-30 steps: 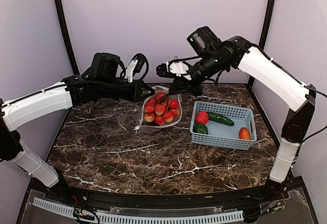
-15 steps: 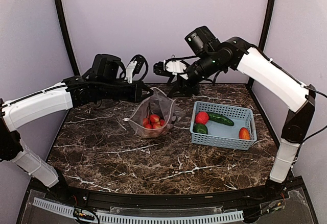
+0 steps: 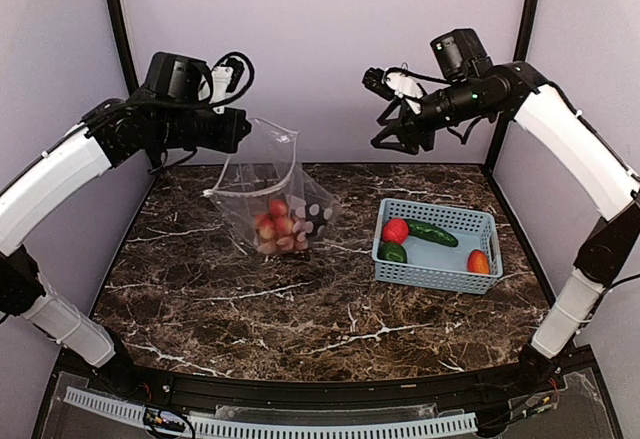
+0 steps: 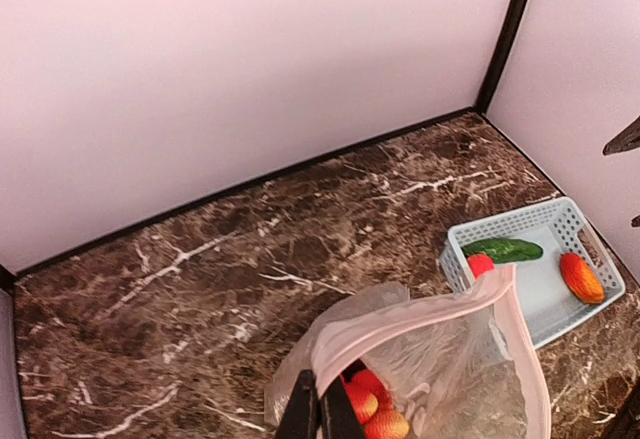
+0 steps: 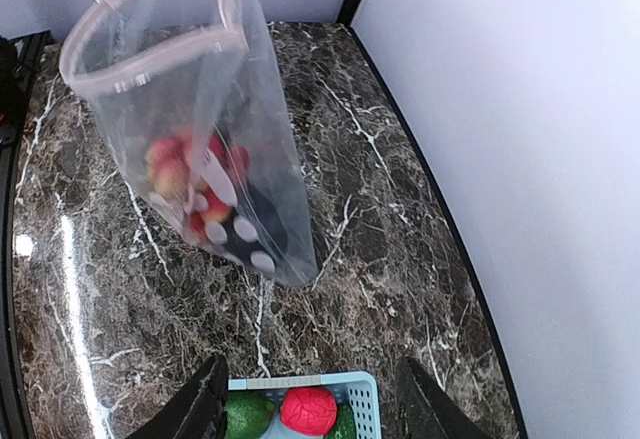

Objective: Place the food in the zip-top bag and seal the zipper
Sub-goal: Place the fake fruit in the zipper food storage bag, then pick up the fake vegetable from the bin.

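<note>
**Loading stage, bag held up at one corner.** The left gripper [image 3: 240, 131], in the upper left of the overhead view, is pinched closed on the mouth edge of the zip-top bag [image 3: 270, 184]. The bag hangs below it in the left-centre of the frame. The zipper [image 4: 425, 311] runs unsealed along the gaping mouth (a pink arc in the left wrist view). Strawberries [image 3: 278, 227] lie bunched at the bottom of the bag beside a dark printed patch with pale spots on the bag itself.

The right gripper [image 3: 388, 109], in the upper right, hangs high above the table [image 3: 300, 309] with its fingers spread wide and nothing between them.

The blue basket [image 3: 440, 277], right of centre, holds a red piece [image 3: 396, 230], a cucumber [image 3: 432, 232], a green piece [image 3: 392, 252] and an orange-red piece [image 3: 479, 261].

**Judgement.** Filling is done and sealing has not begun. The next move calls for the right gripper to descend to the basket, take one piece and drop it through the mouth. The mouth is supported at only one point and may sag.

**Obscured.**
- Whether the bottom of the bag touches the table cannot be told.
- The bag's contents are blurred in the right wrist view, so the strawberries cannot be counted.
- The basket is cut off at the bottom edge of the right wrist view.
- The bases of the left fingers are cut off at the bottom edge of the left wrist view.
</note>
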`<state>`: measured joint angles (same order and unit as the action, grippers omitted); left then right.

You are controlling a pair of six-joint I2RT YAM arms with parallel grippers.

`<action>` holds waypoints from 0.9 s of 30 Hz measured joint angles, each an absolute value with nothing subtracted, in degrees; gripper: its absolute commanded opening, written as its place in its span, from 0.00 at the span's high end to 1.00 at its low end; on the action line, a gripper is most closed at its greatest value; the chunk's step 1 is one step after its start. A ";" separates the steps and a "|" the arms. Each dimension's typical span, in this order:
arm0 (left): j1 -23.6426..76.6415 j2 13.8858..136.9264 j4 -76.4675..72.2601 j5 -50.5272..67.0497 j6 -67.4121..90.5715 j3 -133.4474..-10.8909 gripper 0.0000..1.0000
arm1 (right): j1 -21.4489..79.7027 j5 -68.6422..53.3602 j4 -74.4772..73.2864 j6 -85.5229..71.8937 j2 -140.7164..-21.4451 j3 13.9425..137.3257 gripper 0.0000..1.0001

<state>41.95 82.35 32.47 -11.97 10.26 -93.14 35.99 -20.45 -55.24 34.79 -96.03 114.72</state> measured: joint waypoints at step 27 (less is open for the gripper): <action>41.36 94.61 45.21 9.54 -1.78 -98.80 0.99 | 20.71 -19.46 -53.08 29.67 -91.66 89.34 0.49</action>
<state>41.36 94.61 45.21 9.54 -1.78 -98.80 20.71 -19.46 -53.08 29.67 -91.66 89.34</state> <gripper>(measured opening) 0.009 0.536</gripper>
